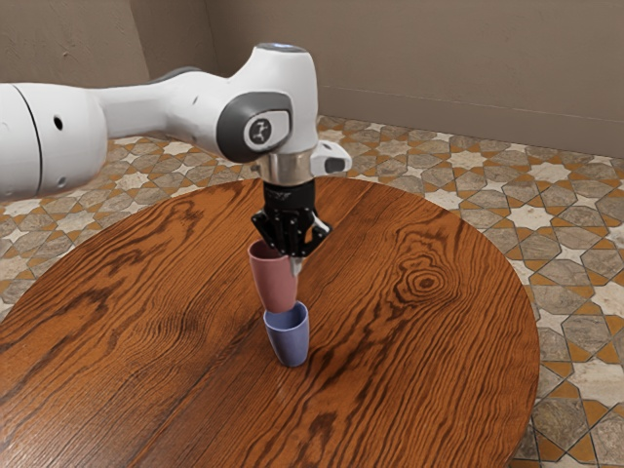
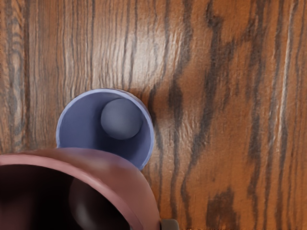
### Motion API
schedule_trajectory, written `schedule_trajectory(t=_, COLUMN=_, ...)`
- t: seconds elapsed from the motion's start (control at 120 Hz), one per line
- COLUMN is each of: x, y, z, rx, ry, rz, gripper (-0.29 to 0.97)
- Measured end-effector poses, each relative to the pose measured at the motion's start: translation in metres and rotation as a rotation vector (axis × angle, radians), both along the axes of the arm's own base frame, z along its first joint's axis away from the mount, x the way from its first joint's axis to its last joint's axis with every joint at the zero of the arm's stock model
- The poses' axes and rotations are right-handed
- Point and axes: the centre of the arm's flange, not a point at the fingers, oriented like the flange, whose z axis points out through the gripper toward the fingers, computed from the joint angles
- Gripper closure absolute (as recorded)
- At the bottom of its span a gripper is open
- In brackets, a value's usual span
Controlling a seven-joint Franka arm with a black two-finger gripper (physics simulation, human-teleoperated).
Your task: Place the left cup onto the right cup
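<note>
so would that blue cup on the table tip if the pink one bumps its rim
Quite possibly: the small tapered blue cup stands free on a narrow base on the smooth round wooden table, so a sideways nudge may slide or tip it. Its round rim looks stiff. The pink cup in the tool hangs just above.

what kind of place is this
Probably a simulated indoor room, home-like: a round wooden table on a patterned tile floor, plain beige walls behind. The hand holds a pink cup over a blue cup.
</note>
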Motion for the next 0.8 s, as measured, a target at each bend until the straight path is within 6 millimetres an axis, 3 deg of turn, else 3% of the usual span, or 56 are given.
schedule_trajectory(t=0.3, x=0.006, y=0.001, z=-0.017, rx=0.007, ry=-0.05, rz=0.02, gripper=0.78)
schedule_trajectory(t=0.8, x=0.017, y=0.0, z=-0.025, rx=-0.004, ry=-0.111, rz=0.043, gripper=0.78)
